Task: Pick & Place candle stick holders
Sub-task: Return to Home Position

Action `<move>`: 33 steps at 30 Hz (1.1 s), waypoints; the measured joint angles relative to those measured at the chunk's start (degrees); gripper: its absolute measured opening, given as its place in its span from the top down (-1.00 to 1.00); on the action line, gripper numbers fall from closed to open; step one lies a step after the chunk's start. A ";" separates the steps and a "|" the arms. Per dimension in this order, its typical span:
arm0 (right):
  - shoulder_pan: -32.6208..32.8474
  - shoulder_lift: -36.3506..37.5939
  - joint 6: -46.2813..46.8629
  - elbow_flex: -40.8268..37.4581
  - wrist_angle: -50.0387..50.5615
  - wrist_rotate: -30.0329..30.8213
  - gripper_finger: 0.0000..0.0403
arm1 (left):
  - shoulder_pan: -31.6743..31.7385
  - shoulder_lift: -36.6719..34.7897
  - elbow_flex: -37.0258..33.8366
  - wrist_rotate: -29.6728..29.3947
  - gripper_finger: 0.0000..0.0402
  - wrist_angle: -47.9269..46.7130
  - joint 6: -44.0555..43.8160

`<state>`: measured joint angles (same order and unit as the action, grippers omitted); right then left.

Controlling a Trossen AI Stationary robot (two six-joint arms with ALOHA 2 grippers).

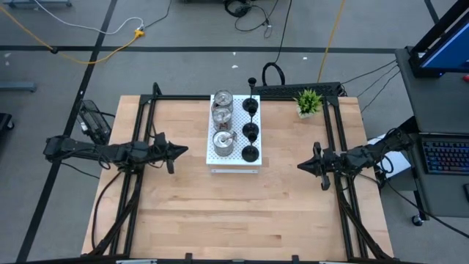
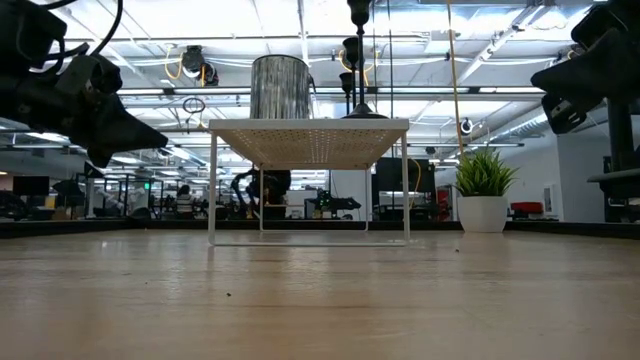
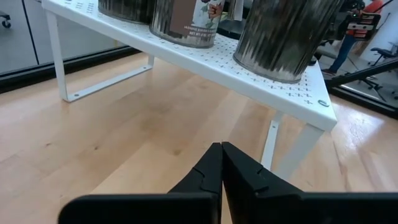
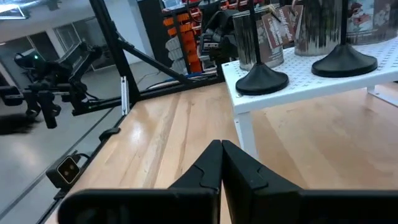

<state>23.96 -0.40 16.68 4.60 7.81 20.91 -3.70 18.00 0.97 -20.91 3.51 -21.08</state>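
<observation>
Three shiny silver holders [image 1: 223,121] and three matte black goblet-shaped holders [image 1: 250,130] stand in two rows on a white perforated board [image 1: 233,155], a small raised stand on legs at the table's far middle. My left gripper [image 1: 183,150] is shut and empty, left of the board, above the table. My right gripper [image 1: 300,166] is shut and empty, right of the board. The silver holders [image 3: 283,34] show in the left wrist view, the black bases [image 4: 261,79] in the right wrist view.
A small green potted plant [image 1: 308,102] stands at the far right of the table. Black frame rails [image 1: 139,139] run along both sides. Bare wood [image 1: 234,213] lies between the board and the near edge.
</observation>
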 joint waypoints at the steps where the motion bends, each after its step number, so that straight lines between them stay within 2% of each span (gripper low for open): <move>1: -0.02 0.00 -0.12 0.00 0.01 0.00 1.00 | 0.00 -0.02 0.00 0.00 0.93 0.04 0.02; 8: -0.02 0.00 -0.25 -0.04 -0.50 -0.01 1.00 | 0.00 0.00 -0.02 -0.03 0.82 0.39 -0.07; 33: -0.02 0.00 -0.27 -0.09 -1.25 -0.07 1.00 | 0.00 0.00 -0.04 -0.04 0.81 0.55 -0.20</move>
<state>23.94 -0.40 16.41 4.51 6.57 20.84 -3.70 18.00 0.93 -20.95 4.06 -21.28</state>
